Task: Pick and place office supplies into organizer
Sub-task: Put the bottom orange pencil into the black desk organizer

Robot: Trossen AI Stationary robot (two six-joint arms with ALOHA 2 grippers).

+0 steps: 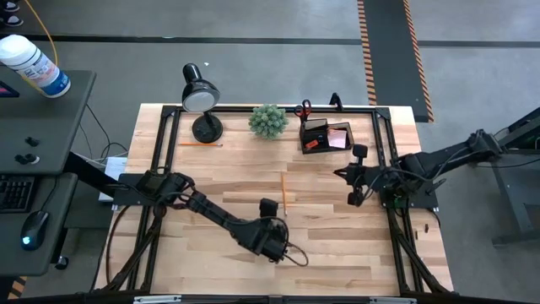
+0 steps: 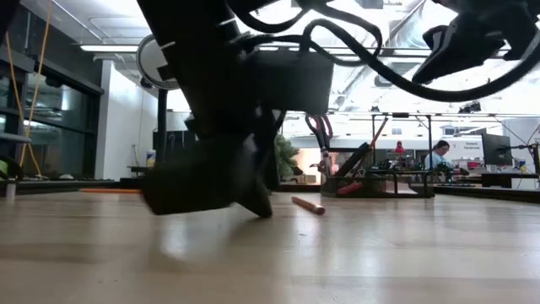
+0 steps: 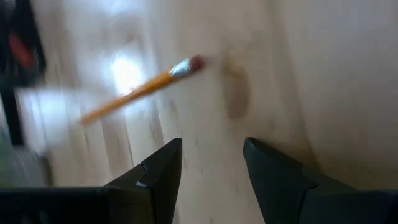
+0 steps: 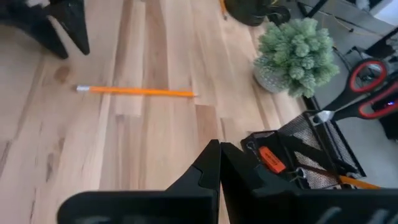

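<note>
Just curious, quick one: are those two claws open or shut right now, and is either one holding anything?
Left gripper: open, empty, near the pencil.
Right gripper: shut, holding nothing.

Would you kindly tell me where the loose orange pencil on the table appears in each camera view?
High view: pencil mid-table, just beyond the left gripper.
Low view: centre, lying on the wood.
Left wrist view: ahead of the open gripper.
Right wrist view: across the boards.
Shared landmark: green plant ball.
</note>
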